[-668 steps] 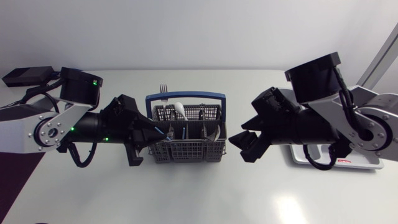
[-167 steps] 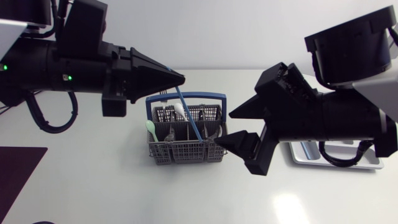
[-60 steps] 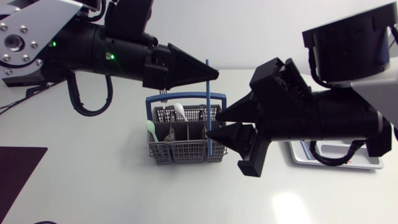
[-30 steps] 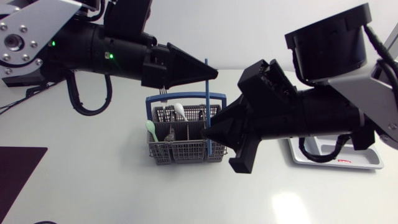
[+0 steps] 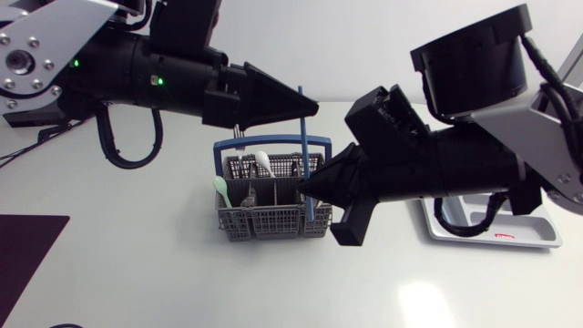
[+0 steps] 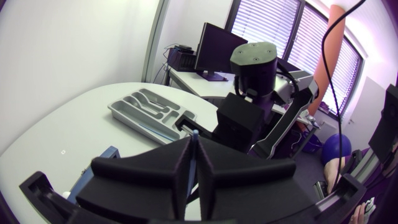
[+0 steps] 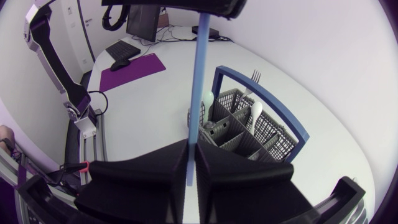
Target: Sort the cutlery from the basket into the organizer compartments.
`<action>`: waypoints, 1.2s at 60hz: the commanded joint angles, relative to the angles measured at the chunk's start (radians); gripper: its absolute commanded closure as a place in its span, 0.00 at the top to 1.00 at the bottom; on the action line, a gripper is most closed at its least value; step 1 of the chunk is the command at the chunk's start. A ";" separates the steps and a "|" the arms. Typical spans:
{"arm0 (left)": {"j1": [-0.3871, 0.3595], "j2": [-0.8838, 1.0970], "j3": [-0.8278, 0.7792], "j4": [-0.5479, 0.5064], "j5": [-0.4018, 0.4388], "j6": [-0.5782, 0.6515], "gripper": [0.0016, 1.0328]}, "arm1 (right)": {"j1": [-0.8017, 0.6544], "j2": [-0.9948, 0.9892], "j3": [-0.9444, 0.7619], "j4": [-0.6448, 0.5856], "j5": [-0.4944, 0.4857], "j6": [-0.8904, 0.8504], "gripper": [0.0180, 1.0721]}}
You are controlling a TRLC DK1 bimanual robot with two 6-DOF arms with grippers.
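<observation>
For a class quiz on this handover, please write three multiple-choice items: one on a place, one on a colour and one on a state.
1. Where is the grey plastic organizer tray?
A) under the right arm, beyond the grey mesh basket with the blue handle
B) on the purple mat
C) inside the basket

2. What colour is the long thin utensil held upright over the basket?
A) red
B) blue
C) green

3. How is the right pincer?
A) wide open
B) shut on the utensil
C) resting on the table

Answers:
1. A, the head view shows its edge below that arm.
2. B, it is blue in every view.
3. B, both fingers press on the utensil in the right wrist view.
</observation>
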 commanded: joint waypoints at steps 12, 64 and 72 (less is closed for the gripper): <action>0.124 0.016 0.089 0.071 -0.013 -0.110 0.95 | -0.001 -0.054 -0.007 -0.083 -0.012 -0.035 0.05; 0.417 -0.079 -0.118 -0.271 -0.283 0.290 0.88 | -0.837 0.072 -0.068 -0.163 -0.050 -0.160 0.05; 0.433 -0.065 -0.152 -0.276 -0.285 0.295 0.88 | -0.893 0.189 -0.042 -0.126 0.000 -0.140 0.05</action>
